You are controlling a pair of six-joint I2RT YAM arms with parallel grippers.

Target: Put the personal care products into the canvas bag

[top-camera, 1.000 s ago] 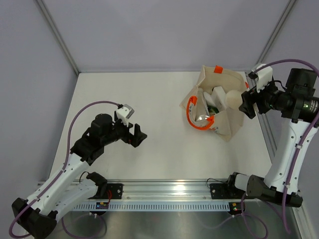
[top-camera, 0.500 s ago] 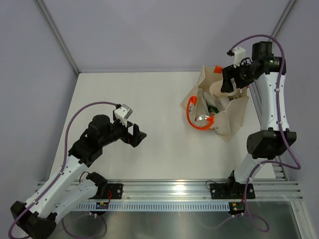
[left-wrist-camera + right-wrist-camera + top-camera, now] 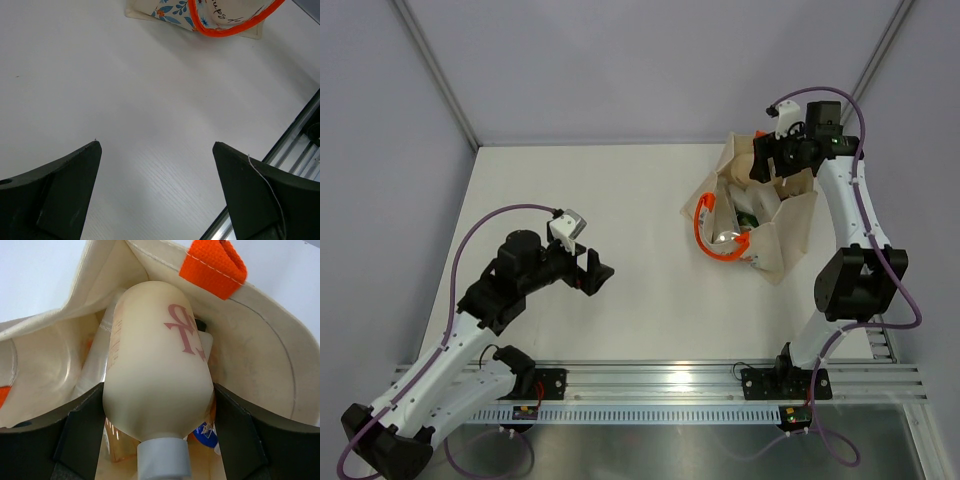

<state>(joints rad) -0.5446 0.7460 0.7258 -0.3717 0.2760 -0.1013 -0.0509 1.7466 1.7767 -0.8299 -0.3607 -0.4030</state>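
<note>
right claw (image 3: 159, 422): clamped on the cream bottle (image 3: 155, 365), one dark finger (image 3: 82, 432) pressed to each side near its grey cap
right claw, top view (image 3: 767, 165): at the 12 o'clock end of the canvas bag (image 3: 792, 222), over its open mouth
cream bottle: tilted, base toward 12 o'clock and cap toward 6 o'clock in the right wrist view, its body inside the bag's rim (pink lettering shows on its side)
canvas bag: sits at about 2 o'clock on the white table (image 3: 620, 200), mouth gaping; its inner wall (image 3: 262, 365) curves around the bottle
orange handle (image 3: 704, 236): droops off the bag's 9 o'clock side; a second handle tab (image 3: 214, 264) sits at the rim at 1 o'clock of the bottle
bag contents: a pale bottle (image 3: 95, 365) lies beside the cream one at its 9 o'clock, a blue piece (image 3: 205, 432) shows at its 5 o'clock
left claw (image 3: 597, 272): spread wide with nothing between the fingers, at about 8 o'clock on the table, well apart from the bag
left wrist view: the bag's blue leaf print (image 3: 170, 10) and handle loop lie at 12 o'clock, bare table under the left claw (image 3: 157, 200)
</note>
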